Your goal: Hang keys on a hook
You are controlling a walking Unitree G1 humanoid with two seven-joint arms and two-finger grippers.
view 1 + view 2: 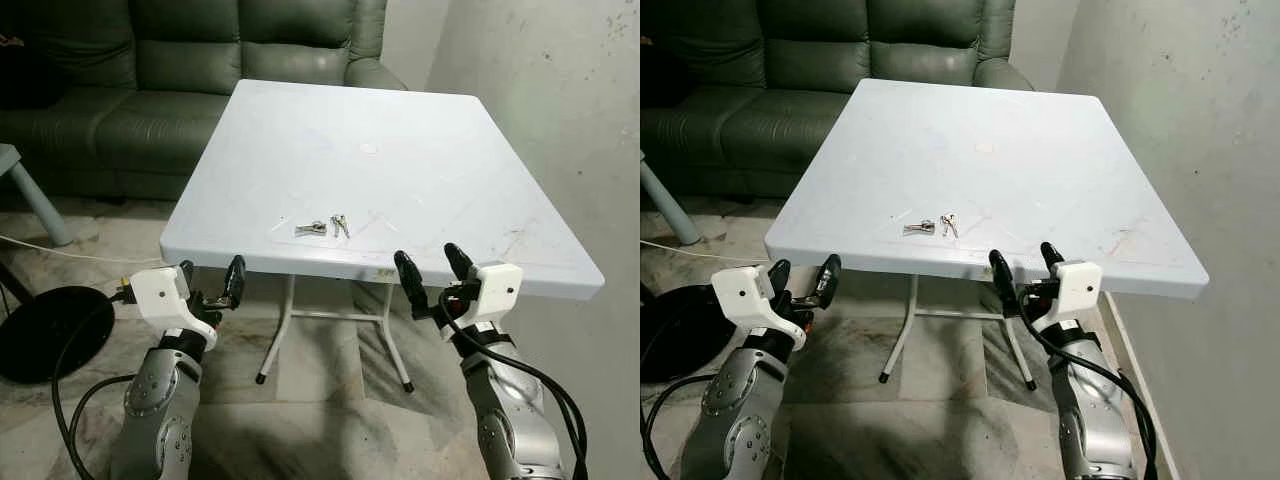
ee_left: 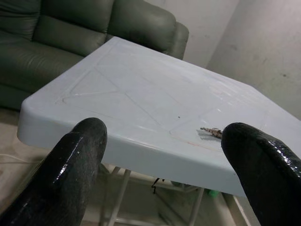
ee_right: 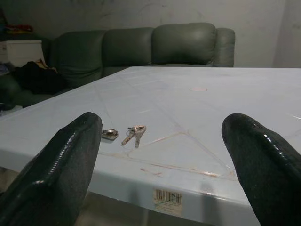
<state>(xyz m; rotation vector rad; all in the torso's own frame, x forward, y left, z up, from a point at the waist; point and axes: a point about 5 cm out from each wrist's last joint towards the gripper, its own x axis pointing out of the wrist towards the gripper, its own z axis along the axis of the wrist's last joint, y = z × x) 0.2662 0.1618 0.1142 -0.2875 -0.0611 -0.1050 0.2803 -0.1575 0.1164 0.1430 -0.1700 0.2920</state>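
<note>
Keys (image 1: 322,227) lie flat near tabletop (image 1: 420,170) front edge, may slide off when nudged | head views: left gripper (image 1: 212,285), right gripper (image 1: 432,269) wide open, empty, in front of edge | wrist views: keys thin, hard to pinch; no hook seen.

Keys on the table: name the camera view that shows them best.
Left eye view: the keys lie unobstructed from above near the table's front edge. Right eye view matches. Right wrist view shows them low and side-on; left wrist view shows a sliver.
</note>
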